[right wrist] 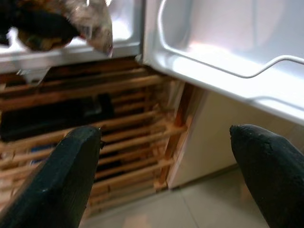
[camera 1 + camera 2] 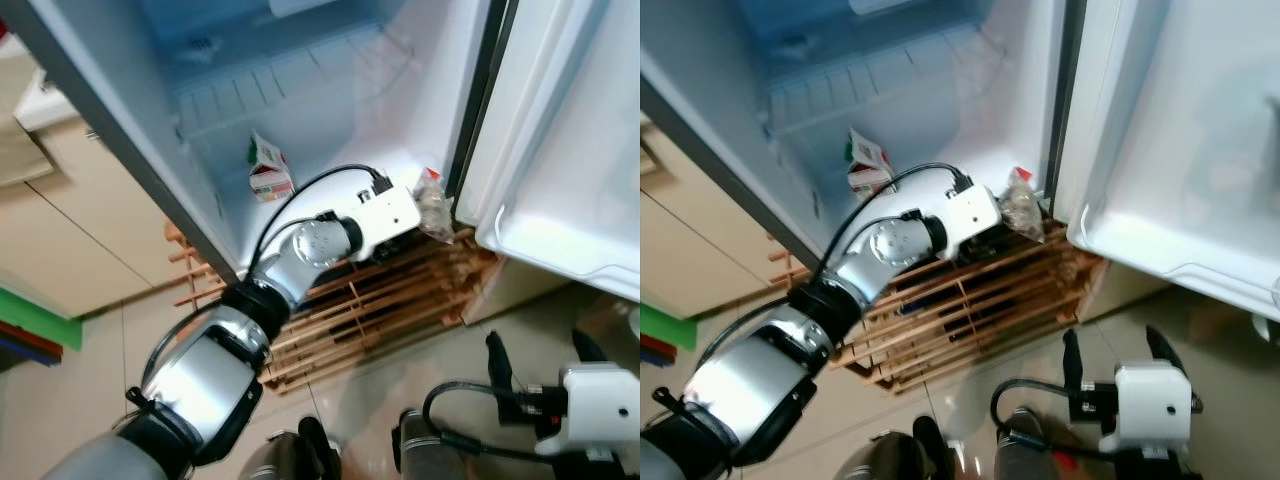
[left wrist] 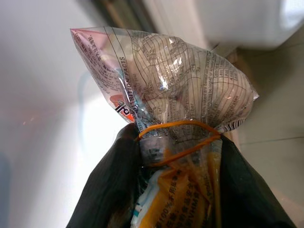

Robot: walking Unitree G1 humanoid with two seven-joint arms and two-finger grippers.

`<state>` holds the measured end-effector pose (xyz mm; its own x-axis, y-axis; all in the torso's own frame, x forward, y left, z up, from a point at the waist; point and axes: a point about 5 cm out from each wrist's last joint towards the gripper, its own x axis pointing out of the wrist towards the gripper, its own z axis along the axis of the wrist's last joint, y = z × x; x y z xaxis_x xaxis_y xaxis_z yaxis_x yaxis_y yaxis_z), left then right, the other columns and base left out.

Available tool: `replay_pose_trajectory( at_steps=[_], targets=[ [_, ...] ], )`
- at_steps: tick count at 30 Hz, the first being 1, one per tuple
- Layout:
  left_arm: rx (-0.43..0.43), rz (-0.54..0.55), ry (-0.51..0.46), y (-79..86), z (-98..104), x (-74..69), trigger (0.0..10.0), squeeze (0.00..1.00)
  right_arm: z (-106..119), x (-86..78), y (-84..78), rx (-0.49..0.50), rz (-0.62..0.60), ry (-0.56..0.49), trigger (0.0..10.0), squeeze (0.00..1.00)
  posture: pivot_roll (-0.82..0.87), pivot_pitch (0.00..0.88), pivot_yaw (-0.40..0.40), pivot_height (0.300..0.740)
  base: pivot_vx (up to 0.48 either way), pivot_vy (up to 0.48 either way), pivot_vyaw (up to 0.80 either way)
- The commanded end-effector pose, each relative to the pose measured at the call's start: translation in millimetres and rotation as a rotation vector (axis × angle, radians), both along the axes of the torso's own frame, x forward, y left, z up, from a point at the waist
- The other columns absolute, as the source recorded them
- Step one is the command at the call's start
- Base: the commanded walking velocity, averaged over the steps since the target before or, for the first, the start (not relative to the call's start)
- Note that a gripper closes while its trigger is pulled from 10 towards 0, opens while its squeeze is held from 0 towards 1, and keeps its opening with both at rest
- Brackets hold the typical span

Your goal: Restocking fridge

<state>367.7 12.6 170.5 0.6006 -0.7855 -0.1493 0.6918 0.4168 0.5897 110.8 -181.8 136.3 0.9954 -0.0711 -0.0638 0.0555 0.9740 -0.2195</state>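
Note:
The fridge [image 2: 330, 90] stands open, its white interior lit. My left gripper [image 2: 418, 222] reaches to the fridge's bottom right corner, shut on a clear plastic snack bag [image 2: 433, 205] tied with an orange rubber band [image 3: 178, 127]. The bag [image 3: 175, 80] sticks out past the black fingers [image 3: 107, 185] in the left wrist view. A small green, red and white carton [image 2: 267, 168] stands on the fridge floor further in. My right gripper [image 1: 166, 156] hangs low over the tiles, open with nothing between its fingers [image 2: 495, 360].
The fridge door [image 2: 570, 140] swings out on the right, with a white door shelf [image 2: 555, 250] at its base. A wooden slatted pallet [image 2: 380, 300] lies under the fridge. Beige cabinets [image 2: 60, 220] stand to the left. Tiled floor [image 2: 400, 380] lies in front.

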Motion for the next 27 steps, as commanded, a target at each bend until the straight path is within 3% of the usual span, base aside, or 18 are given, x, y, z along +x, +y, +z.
replay_pose_trajectory(
  at_steps=[1, 3, 5, 7, 9, 18, 19, 20, 24, 27],
  targets=[
    [-0.008, 0.01, -0.063, 7.6, 12, 5.4, 10.0, 0.0, 7, -5.2, 4.9, 0.005, 0.023, -0.001, 10.0, 0.0, -0.35, 0.377, 0.19, 0.74, 0.0, 0.0, 0.0],
    [-0.026, 0.059, -0.16, 22.1, 36, 16.3, 10.0, 0.0, 9, -12.4, 2.3, 0.001, -0.005, 0.027, 10.0, 0.0, -0.34, 0.399, 0.19, 0.74, 0.0, 0.0, 0.0],
    [-0.027, 0.072, -0.186, 26.1, 43, 19.0, 10.0, 0.0, 9, -14.6, 1.8, 0.001, -0.012, 0.036, 10.0, 0.0, -0.34, 0.404, 0.19, 0.74, 0.0, 0.0, 0.0],
    [0.019, 0.109, -0.307, 33.3, 54, 23.2, 10.0, 0.0, 11, -23.3, 4.5, -0.002, 0.007, 0.066, 10.0, 0.0, -0.33, 0.425, 0.19, 0.74, 0.0, 0.0, 0.0],
    [0.019, 0.109, -0.307, 33.3, 54, 23.2, 10.0, 0.0, 11, -23.3, 4.5, -0.002, 0.007, 0.066, 10.0, 0.0, -0.33, 0.425, 0.19, 0.74, 0.0, 0.0, 0.0],
    [0.331, 0.254, -0.673, 50.9, 54, 33.2, 10.0, 0.0, 14, -34.4, 12.8, 0.01, 0.0, 0.1, 10.0, 0.0, -0.34, 0.448, 0.199, 0.74, 0.0, 0.0, 0.0],
    [0.363, 0.247, -0.698, 50.4, 51, 32.7, 10.0, 0.57, 14, -35.3, 13.7, 0.01, 0.001, 0.103, 10.0, 0.0, -0.34, 0.451, 0.197, 0.74, 0.0, 0.0, 0.0],
    [0.391, 0.248, -0.715, 50.6, 48, 32.8, 10.0, 1.0, 14, -36.2, 14.3, 0.01, 0.003, 0.106, 10.0, 0.0, -0.34, 0.452, 0.198, 0.74, 0.0, 0.0, 0.0],
    [0.449, 0.285, -0.899, 52.7, 59, 35.2, 10.0, 1.0, 17, -36.4, 12.6, -0.003, -0.007, 0.102, 10.0, 0.0, -0.36, 0.446, 0.194, 0.74, 0.0, 0.0, 0.0],
    [0.455, 0.297, -0.957, 53.7, 65, 35.8, 10.0, 1.0, 16, -36.1, 12.0, -0.004, -0.011, 0.103, 10.0, 0.0, -0.36, 0.446, 0.194, 0.74, 0.0, 0.0, 0.0]
  ],
)
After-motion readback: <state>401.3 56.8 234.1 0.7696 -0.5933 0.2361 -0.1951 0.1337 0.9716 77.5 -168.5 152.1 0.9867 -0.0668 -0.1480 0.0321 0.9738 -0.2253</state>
